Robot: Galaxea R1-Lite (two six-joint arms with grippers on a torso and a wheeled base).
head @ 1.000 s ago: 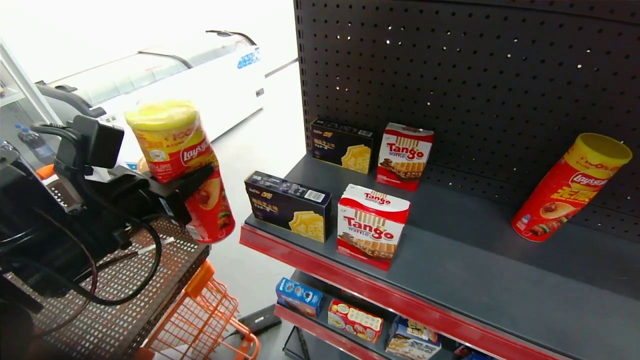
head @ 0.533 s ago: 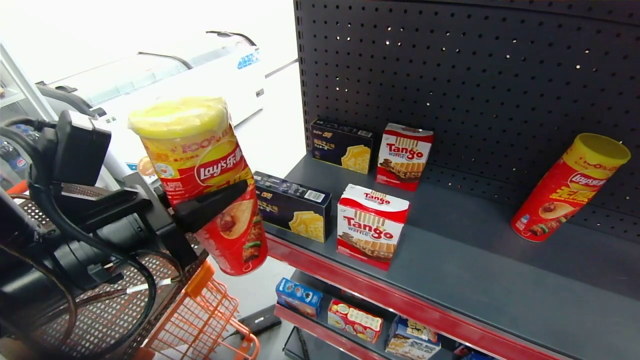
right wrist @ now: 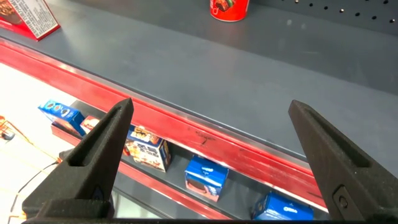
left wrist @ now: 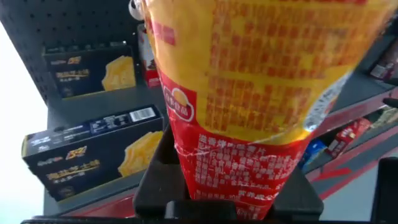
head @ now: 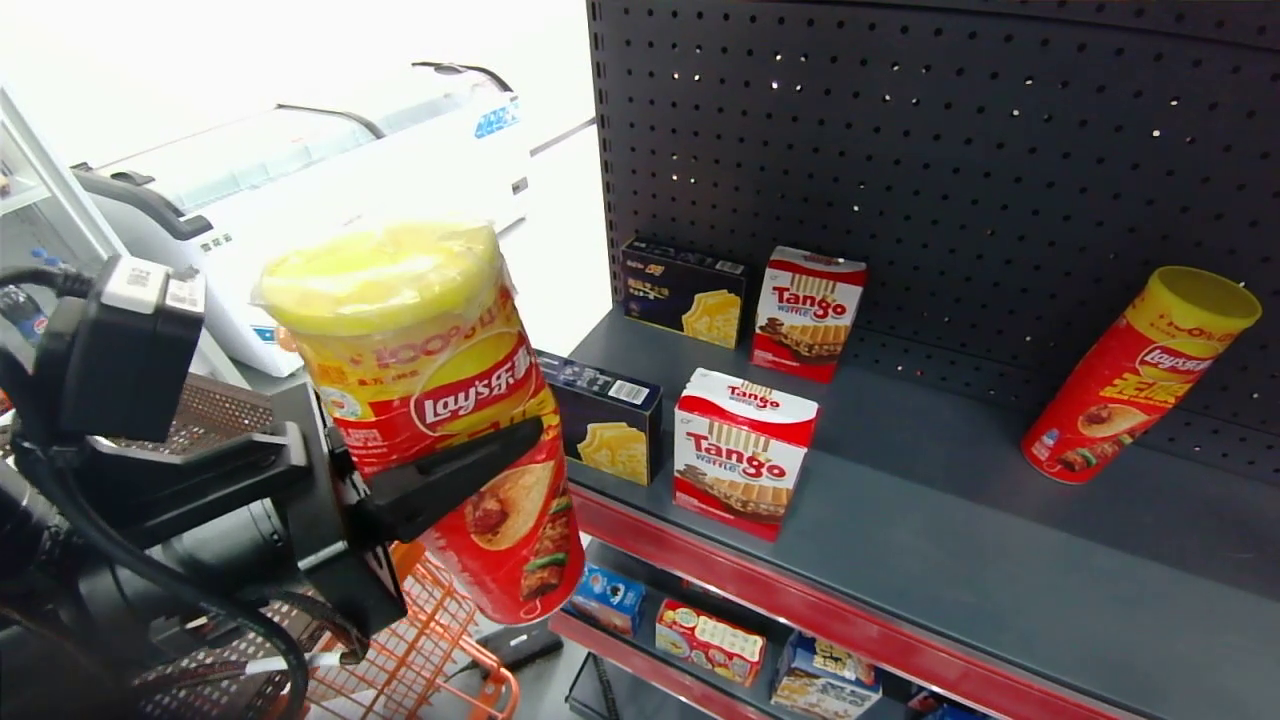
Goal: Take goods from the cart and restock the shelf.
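The left gripper [head: 490, 420] is clamped across the middle of a tall chip canister [head: 420, 330], a cardboard cylinder with a yellow upper half, a red lower half and a yellow lid under crinkled clear film. The canister tilts, lid up and base down, in the air just off the shelf's left front corner, above the orange wire cart [head: 420, 650]. In the left wrist view the black fingers [left wrist: 155, 180] press on either side of the canister's red lower part.

The shelf [head: 950, 520] is a flat dark grey metal board with a glossy red front lip [head: 800, 600] and a black pegboard back [head: 900, 150]. Near the left front edge stand a dark rectangular cracker box [head: 610, 420] and, just beside it, a red-and-white wafer box [head: 742, 450]. A second cracker box [head: 685, 290] and wafer box [head: 808, 312] stand behind them at the back edge. Toward the right, another chip canister [head: 1140, 375] stands upright in front of the pegboard.

Between the wafer boxes and the upright canister lies a broad bare stretch of board, running to the front lip.

The right gripper [right wrist: 211, 112] hangs with its wedge-shaped black fingers [right wrist: 99, 155] spread wide, holding nothing, above the red lip. Small packaged goods [head: 710, 640] sit on the tier beneath.
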